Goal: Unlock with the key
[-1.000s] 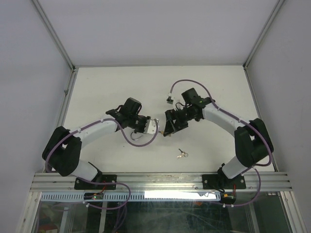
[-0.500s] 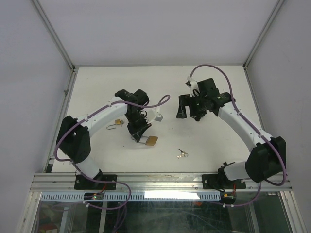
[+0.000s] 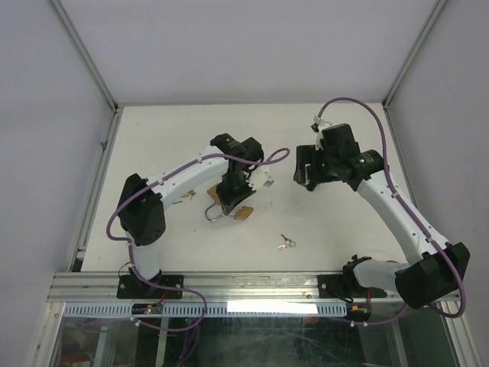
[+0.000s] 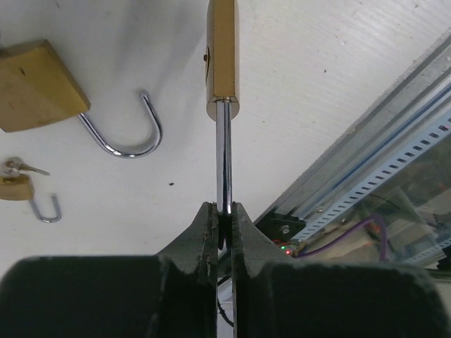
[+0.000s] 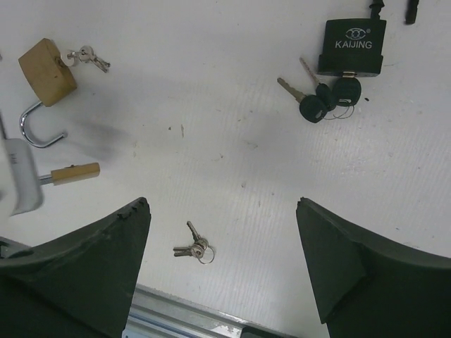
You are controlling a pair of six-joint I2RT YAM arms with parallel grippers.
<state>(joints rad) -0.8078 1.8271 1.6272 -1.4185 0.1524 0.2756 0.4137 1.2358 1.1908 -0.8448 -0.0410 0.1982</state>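
My left gripper (image 4: 224, 211) is shut on the chrome shackle (image 4: 223, 151) of a brass padlock (image 4: 223, 56), seen edge-on just above the table. In the top view this held padlock (image 3: 242, 213) hangs below my left gripper (image 3: 230, 200), left of centre. A small bunch of silver keys (image 5: 194, 248) lies loose near the front rail, the same keys (image 3: 286, 243) lying right of the held lock. My right gripper (image 5: 222, 204) is open and empty, high above the table. It (image 3: 304, 174) is well back and to the right of both keys and padlock.
A second brass padlock (image 4: 35, 84) with an open shackle lies left of the held one. A small padlock with keys (image 4: 15, 186) lies further left. A black KAIJING padlock (image 5: 352, 44) and black-headed keys (image 5: 320, 98) lie at the back right. The metal rail (image 3: 252, 287) lines the near edge.
The two grippers were close together at mid-table. My left arm has risen a little and turned with the padlock. My right arm has pulled back to the right, with its jaws wider apart.
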